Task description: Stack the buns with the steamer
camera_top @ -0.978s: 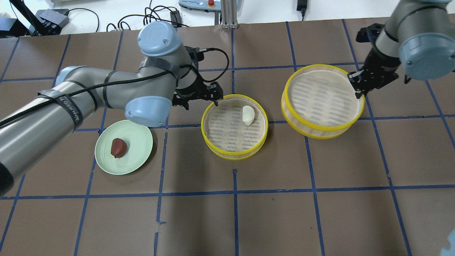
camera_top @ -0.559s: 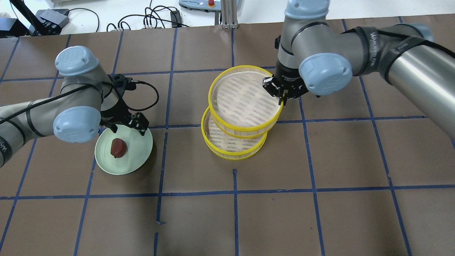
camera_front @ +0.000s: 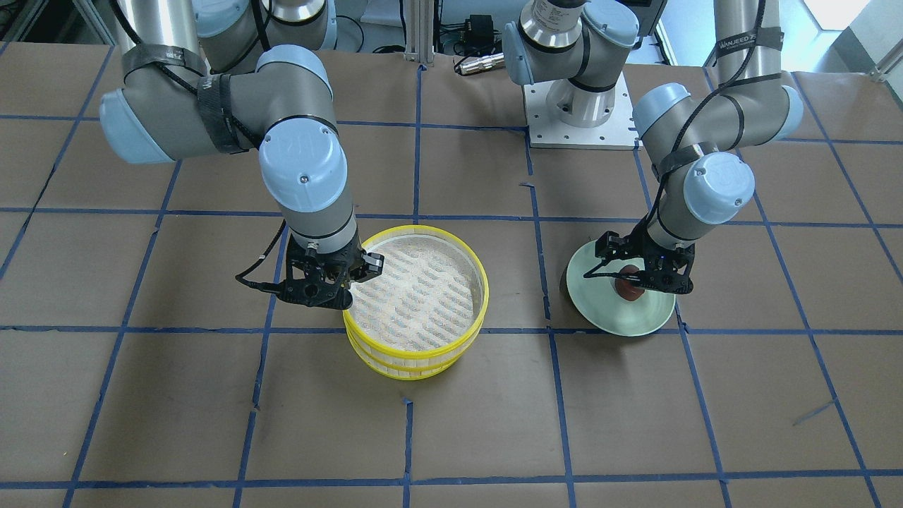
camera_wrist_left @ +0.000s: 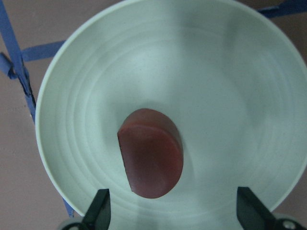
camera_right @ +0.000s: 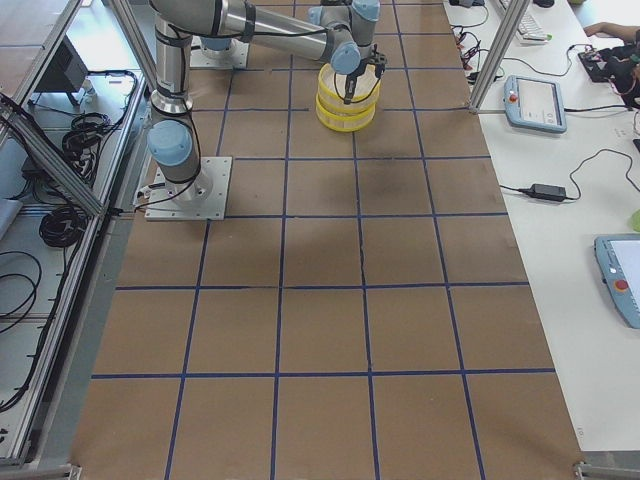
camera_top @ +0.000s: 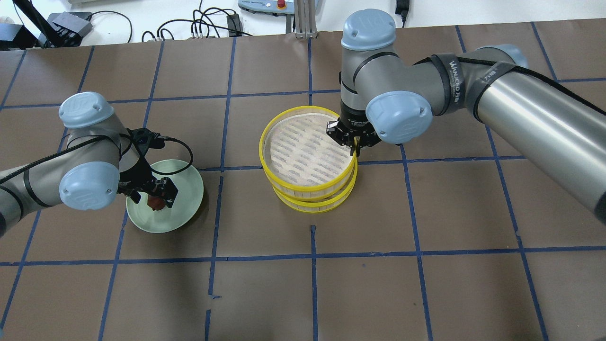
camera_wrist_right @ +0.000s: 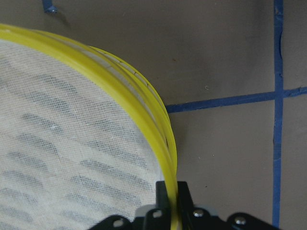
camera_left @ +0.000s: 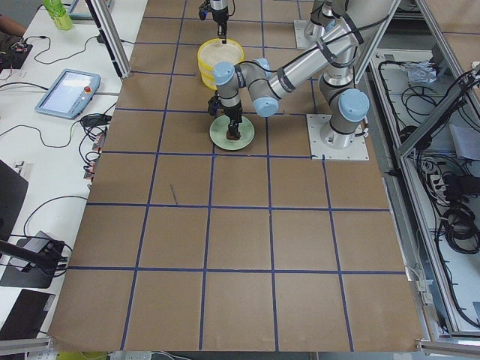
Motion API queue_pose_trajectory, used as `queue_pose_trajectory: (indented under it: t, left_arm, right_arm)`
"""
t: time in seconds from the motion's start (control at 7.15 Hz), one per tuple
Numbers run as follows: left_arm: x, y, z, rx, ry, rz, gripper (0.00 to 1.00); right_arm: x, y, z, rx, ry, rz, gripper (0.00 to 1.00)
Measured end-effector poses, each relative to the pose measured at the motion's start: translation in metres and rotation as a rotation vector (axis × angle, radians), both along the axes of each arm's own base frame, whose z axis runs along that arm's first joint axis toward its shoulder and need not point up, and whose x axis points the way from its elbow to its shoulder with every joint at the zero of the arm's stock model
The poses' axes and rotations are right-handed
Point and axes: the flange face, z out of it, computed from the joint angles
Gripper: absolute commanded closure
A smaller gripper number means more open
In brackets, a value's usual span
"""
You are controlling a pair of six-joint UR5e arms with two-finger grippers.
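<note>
Overhead exterior: a brown table (camera_top: 426, 284) with blue tape lines, told from left to right.
Left gripper (camera_top: 154, 195): it hangs low over the plate. Its fingers (camera_wrist_left: 100, 209) are spread wide, one on each side of the brown bun, and do not touch it.
Brown bun (camera_wrist_left: 151, 155): it lies near the middle of the plate.
Plate (camera_top: 188, 187): pale green and round, on the left part of the table, well apart from the trays.
Top steamer tray (camera_top: 303, 149): round with a yellow rim, it sits over the bottom tray, a bit off to the far side. I cannot tell if it rests all the way down.
Bottom steamer tray (camera_top: 326, 206): only its yellow rim peeks out on the near side.
Right gripper (camera_top: 355, 148): its fingers are pressed onto the right rim of the top tray, pinching it.
</note>
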Motion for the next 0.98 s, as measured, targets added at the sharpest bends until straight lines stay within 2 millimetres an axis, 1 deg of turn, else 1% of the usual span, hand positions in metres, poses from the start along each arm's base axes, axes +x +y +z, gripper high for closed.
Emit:
queue_pose_trajectory:
  t: [0.14,0.42,0.56,0.7,0.98]
  left_arm:
    - [0.001,-0.002,-0.003,-0.010,-0.002,-0.005,0.98]
    - [0.003,-0.008,-0.007,-0.039,-0.004,-0.003,1.00]
    - [0.004,-0.013,-0.004,-0.072,-0.011,-0.002,1.00]
    - [0.005,-0.017,0.003,-0.104,-0.019,-0.001,0.99]
    - [0.002,-0.032,0.031,-0.166,-0.034,-0.012,0.99]
  right_arm:
    - [-0.001,0.001,-0.002,0.000,0.010,0.004,0.92]
    - [-0.004,0.000,-0.004,-0.004,0.040,0.009,0.92]
    - [-0.004,0.001,-0.005,-0.003,0.044,0.009,0.91]
    - [-0.004,0.001,-0.007,0.000,0.044,0.010,0.91]
    - [-0.004,0.003,-0.008,0.004,0.041,0.010,0.91]
